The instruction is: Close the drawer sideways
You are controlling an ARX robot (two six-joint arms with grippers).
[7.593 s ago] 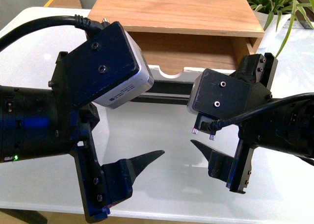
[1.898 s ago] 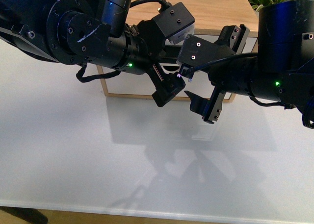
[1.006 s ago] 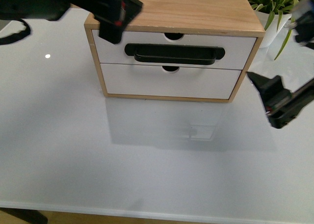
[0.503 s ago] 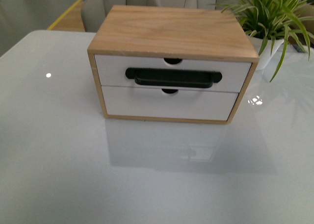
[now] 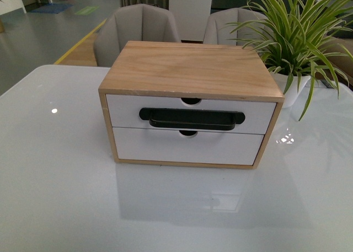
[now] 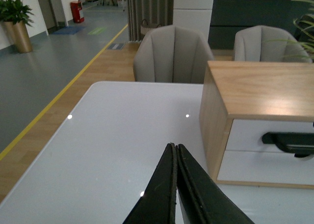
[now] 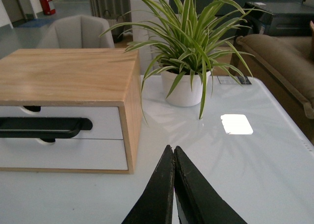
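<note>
A light wood cabinet (image 5: 193,67) stands in the middle of the white table (image 5: 60,197). Its upper drawer (image 5: 124,111), white-fronted with a long black bar handle (image 5: 191,118) and a half-round notch, sits flush with the cabinet face. Neither gripper shows in the front view. My left gripper (image 6: 174,146) is shut and empty, hovering over the table to the left of the cabinet (image 6: 260,87). My right gripper (image 7: 171,148) is shut and empty too, off the cabinet's (image 7: 68,72) right side; the drawer (image 7: 105,123) and its handle (image 7: 44,127) show there.
A plain white lower drawer front (image 5: 185,147) sits under the handled one. A potted spider plant (image 5: 292,37) stands at the cabinet's right rear corner. Grey chairs (image 5: 138,26) stand beyond the table's far edge.
Both arms have pulled out of the front view since the earliest picture. The drawer, open at first, stands pushed in flush, and the front camera's aim has risen.
</note>
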